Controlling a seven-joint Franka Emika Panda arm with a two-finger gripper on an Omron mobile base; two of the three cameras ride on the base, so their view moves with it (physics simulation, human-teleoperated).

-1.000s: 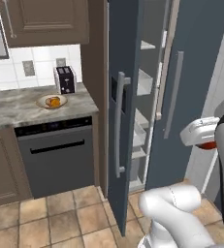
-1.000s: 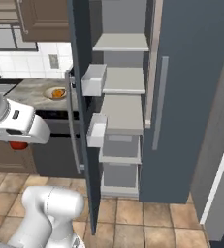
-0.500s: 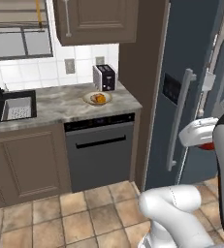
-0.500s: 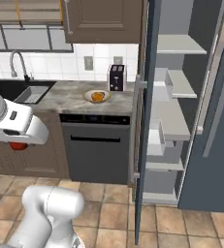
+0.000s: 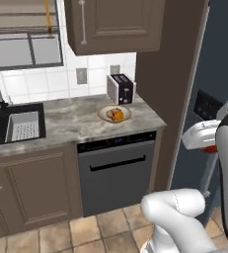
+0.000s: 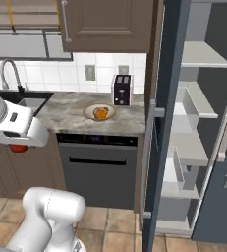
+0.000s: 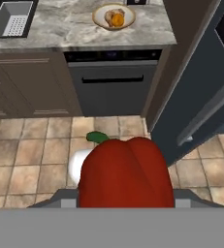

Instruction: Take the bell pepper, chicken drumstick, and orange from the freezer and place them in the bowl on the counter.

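A glossy red bell pepper [image 7: 125, 172] with a green stem sits close up in the hand view, and my gripper [image 7: 125, 196] is shut on it, its fingertips showing on either side of the fruit. The same pepper [image 6: 18, 147] hangs under the hand left of the dishwasher in the right base view, and shows as a red sliver [image 5: 210, 148] in the left base view. The beige bowl [image 5: 103, 114] [image 6: 89, 113] [image 7: 98, 18] stands on the marbled counter [image 5: 71, 121]. It holds the orange [image 7: 118, 20] and the brown chicken drumstick [image 7: 114, 11]. The freezer [image 6: 198, 113] stands open at right.
A black toaster [image 5: 120, 89] [image 6: 122, 90] stands behind the bowl. A sink with a grey basket [image 5: 24, 126] [image 7: 14, 19] lies left. A black dishwasher front [image 6: 98, 170] is under the counter. The freezer's open door [image 6: 166, 123] juts out beside the counter end.
The whole picture has swung from the open freezer to the counter and sink, so the base has moved. The gripper stays shut on the bell pepper throughout.
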